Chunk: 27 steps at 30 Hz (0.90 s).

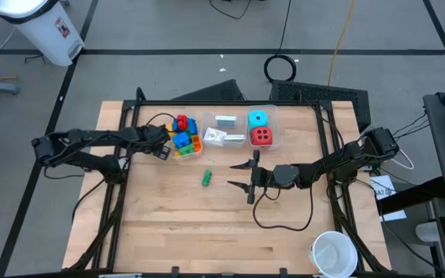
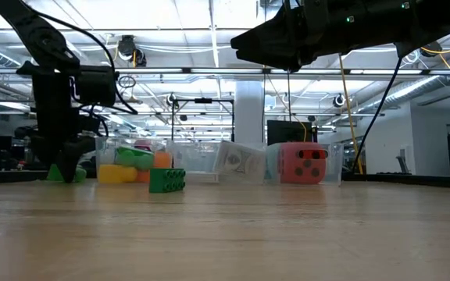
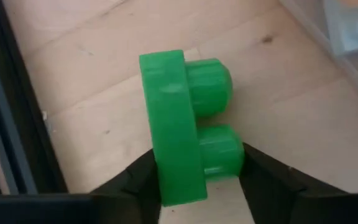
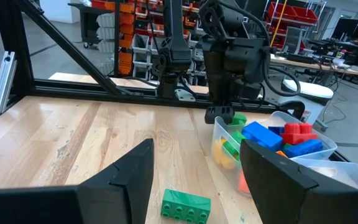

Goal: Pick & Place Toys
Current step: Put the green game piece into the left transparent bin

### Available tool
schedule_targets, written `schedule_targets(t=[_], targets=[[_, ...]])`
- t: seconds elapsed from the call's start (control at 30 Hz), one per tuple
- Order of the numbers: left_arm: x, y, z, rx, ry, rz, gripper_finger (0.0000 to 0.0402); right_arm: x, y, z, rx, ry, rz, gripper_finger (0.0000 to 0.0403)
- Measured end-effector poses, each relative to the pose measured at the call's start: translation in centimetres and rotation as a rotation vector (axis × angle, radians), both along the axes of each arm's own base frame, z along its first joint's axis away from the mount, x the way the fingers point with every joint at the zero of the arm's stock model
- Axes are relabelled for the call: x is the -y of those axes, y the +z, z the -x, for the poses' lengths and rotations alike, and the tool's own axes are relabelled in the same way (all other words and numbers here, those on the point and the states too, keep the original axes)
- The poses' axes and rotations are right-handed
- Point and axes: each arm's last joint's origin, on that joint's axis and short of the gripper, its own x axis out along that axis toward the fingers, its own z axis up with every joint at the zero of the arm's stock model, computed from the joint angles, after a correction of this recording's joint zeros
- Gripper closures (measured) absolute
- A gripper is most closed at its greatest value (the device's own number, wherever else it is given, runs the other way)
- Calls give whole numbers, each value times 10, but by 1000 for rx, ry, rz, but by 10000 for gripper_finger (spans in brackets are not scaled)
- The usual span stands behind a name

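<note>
Glossy studded green brick (image 3: 179, 124) between left pincer (image 3: 197, 180) fingers, woodgrain table (image 3: 92, 93)

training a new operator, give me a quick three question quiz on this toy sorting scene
1. True or false: the left pincer has a green brick between its fingers.
2. Which dice sit in the bin? A) red and cyan B) yellow and blue C) two white
3. What lies loose on the table, ahead of the right pincer?

Key: 1 true; 2 A; 3 a second green brick.
</note>
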Motion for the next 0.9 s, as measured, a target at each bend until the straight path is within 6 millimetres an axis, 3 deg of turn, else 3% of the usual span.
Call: schedule_targets(t=[0.07,0.37,0.43,0.7,0.9], targets=[[0,0,0,-8,0,-11,237,0,0,0,0,0,0,195],[1,16,7,-9,52,-103,250,0,0,0,0,0,0,195],[1,22,8,1,66,-123,294,0,0,0,0,0,0,195],[4,60,7,184,40,-203,394,0,0,0,0,0,0,195],[9,69,13,208,22,-194,366,0,0,0,0,0,0,195]])
